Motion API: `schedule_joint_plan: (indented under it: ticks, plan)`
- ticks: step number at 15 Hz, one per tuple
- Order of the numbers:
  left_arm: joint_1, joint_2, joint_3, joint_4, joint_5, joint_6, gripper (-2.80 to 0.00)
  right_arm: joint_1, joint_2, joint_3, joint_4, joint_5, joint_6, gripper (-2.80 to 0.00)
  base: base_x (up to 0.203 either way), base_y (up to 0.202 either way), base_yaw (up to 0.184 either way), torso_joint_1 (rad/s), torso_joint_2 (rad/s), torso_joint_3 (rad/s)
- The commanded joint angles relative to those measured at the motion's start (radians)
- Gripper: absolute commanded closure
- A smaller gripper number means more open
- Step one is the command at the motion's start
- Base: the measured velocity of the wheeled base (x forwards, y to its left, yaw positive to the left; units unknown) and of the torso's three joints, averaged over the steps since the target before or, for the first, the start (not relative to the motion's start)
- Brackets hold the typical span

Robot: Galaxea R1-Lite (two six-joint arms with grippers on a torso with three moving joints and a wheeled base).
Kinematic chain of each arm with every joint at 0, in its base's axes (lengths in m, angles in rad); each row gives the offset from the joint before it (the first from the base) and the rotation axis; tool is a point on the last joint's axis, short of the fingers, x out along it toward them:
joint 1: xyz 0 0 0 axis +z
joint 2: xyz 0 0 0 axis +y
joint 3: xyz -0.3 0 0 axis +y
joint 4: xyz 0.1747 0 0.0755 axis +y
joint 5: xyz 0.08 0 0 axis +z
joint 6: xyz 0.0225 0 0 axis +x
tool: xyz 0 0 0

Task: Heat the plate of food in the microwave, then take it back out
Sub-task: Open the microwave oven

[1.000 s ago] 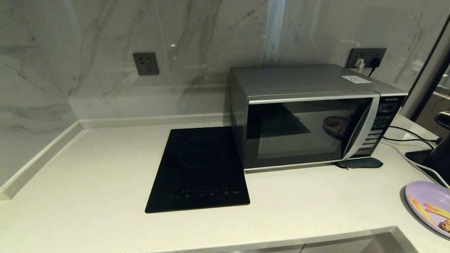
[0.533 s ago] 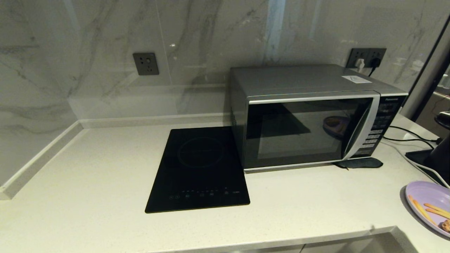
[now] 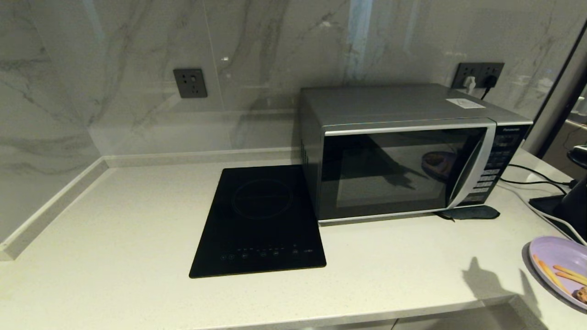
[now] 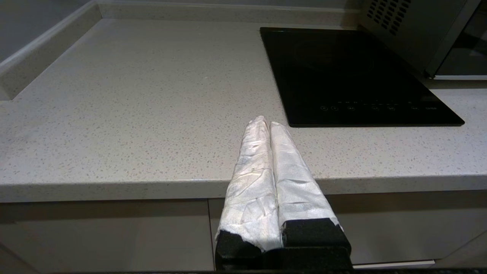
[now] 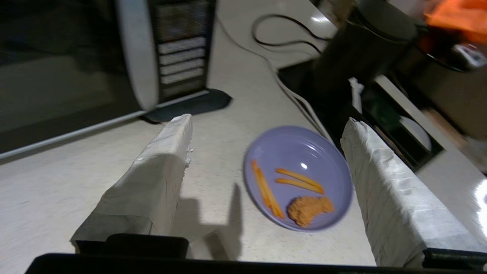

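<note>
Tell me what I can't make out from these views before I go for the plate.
- Plate of food: head view's right edge cuts it off.
- Microwave interior: hidden behind the reflective dark door.
- Button labels: too small in head view, blurred in right wrist view.
- Right gripper, left gripper: outside head view.

The surface [image 3: 114, 238] is seen as matt speckled stone. The microwave [image 3: 403, 151] is cased in brushed grey metal with a glossy dark glass door. Beside it, the cooktop [image 3: 259, 220] is smooth black glass. The plate [image 5: 298, 177] looks like glossy plastic.
</note>
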Motion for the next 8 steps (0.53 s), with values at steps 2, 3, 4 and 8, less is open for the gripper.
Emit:
schedule_joint_plan:
  ticks: [2,3,4,8]
  plan:
    - [0.000,0.002,0.000,0.000,0.001,-0.001,0.00,0.036,0.121,0.015,-0.008,-0.136,0.002,-2.80,0.000,0.000,0.000,0.000,0.00,0.000]
    - [0.000,0.002,0.000,0.000,0.001,-0.001,0.00,0.061,0.146,0.028,-0.016,-0.155,0.004,-2.80,0.000,0.000,0.000,0.000,0.00,0.000]
    - [0.000,0.002,0.000,0.000,0.001,-0.001,0.00,0.084,0.183,0.037,-0.041,-0.181,0.011,-2.80,0.000,0.000,0.000,0.000,0.00,0.000]
    - [0.000,0.002,0.000,0.000,0.001,-0.001,0.00,0.121,0.347,0.121,-0.324,-0.202,-0.012,-2.80,0.000,0.000,0.000,0.000,0.00,0.000]
